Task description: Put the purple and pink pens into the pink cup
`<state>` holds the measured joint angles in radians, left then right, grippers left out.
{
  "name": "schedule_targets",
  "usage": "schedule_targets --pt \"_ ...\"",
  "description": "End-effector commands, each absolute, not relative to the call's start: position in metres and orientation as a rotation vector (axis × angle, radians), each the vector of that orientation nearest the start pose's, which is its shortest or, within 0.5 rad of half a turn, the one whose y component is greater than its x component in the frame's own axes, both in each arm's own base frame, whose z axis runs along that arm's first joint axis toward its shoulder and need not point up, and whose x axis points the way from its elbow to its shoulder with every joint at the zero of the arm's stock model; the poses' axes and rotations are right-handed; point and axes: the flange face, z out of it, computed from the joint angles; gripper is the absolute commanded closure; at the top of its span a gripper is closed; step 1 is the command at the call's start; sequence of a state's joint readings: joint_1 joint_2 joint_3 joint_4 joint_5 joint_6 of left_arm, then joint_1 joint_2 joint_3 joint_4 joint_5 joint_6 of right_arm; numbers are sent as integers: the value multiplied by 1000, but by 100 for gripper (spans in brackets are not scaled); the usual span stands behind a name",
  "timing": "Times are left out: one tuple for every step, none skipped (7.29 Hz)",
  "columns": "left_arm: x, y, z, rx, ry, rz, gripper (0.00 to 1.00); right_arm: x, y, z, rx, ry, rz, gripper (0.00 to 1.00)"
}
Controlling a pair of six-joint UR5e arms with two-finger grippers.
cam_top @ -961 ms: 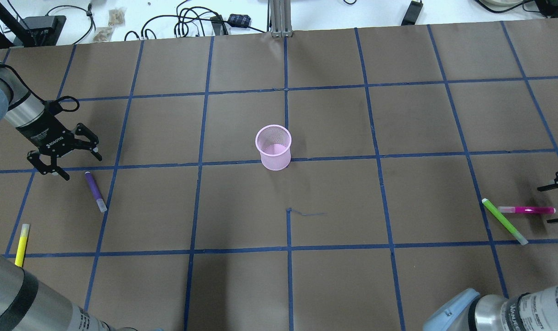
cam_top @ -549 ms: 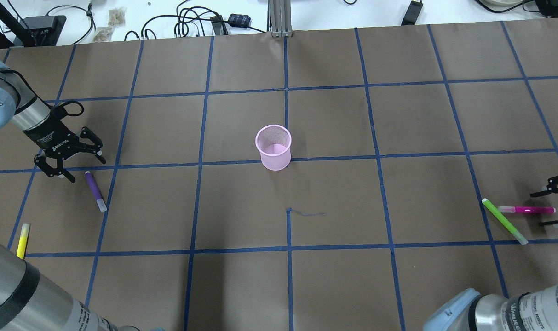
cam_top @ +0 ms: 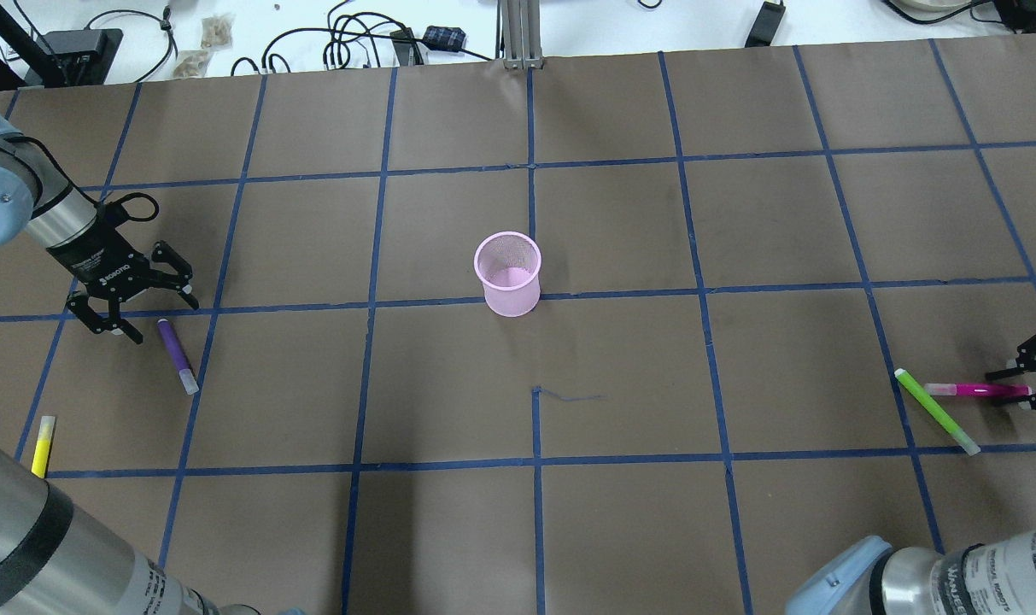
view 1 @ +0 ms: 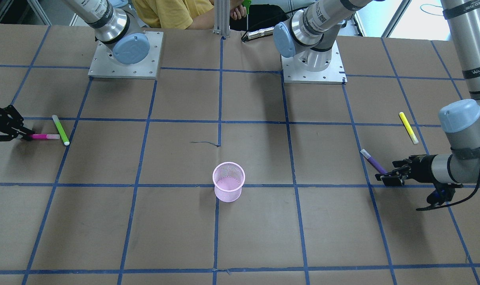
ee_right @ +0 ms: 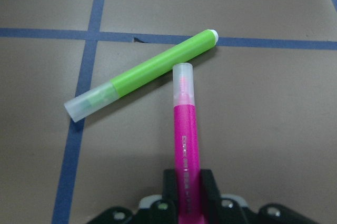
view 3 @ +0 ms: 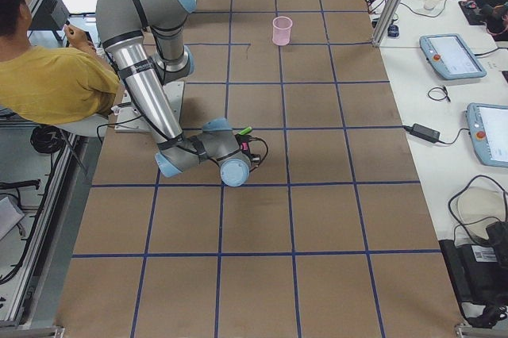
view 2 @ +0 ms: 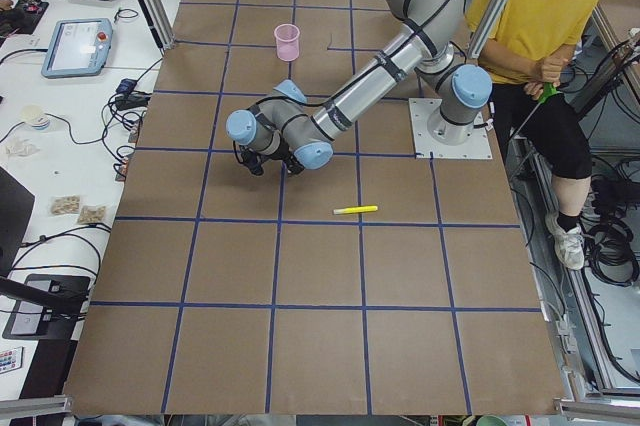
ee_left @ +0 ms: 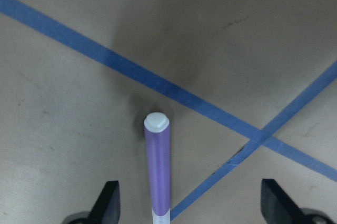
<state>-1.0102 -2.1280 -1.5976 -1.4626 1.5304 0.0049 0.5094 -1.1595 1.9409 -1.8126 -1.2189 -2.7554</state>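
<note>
The pink mesh cup (cam_top: 509, 282) stands upright mid-table, also in the front view (view 1: 228, 186). The purple pen (cam_top: 176, 352) lies flat at the left. My left gripper (cam_top: 164, 322) is open and low, its fingers straddling the pen's far end; the wrist view shows the pen (ee_left: 158, 171) between the spread fingertips (ee_left: 108, 203). The pink pen (cam_top: 970, 390) lies flat at the right edge. My right gripper (cam_top: 1020, 389) is shut on its near end, as the wrist view (ee_right: 189, 187) shows, with the pen (ee_right: 185, 129) sticking out forward.
A green pen (cam_top: 936, 412) lies slanted across the tip of the pink pen, touching or nearly touching it (ee_right: 147, 74). A yellow pen (cam_top: 41, 444) lies near the left front edge. Cables and boxes sit beyond the table's far edge.
My left gripper moved down a little over the purple pen's end. My right gripper stayed at the right edge and narrowed its fingers onto the pink pen.
</note>
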Motion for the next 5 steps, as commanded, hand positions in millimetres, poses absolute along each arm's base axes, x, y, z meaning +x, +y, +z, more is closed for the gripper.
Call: schedule_targets --pt "205 -578 169 -902 3100 738 14 -348 -386 156 -1896 1903 -673 100" --pt "205 -578 163 -902 3099 755 14 -361 -393 188 -1899 1985 -644 100" --pt "207 -576 157 -908 3099 772 15 -369 -402 229 -1902 2080 -615 100" --pt "212 -574 155 -923 3101 775 23 -361 -405 271 -1933 2151 -592 100" --pt "212 -575 156 -932 3097 773 27 -326 -415 315 -1947 2197 -563 100"
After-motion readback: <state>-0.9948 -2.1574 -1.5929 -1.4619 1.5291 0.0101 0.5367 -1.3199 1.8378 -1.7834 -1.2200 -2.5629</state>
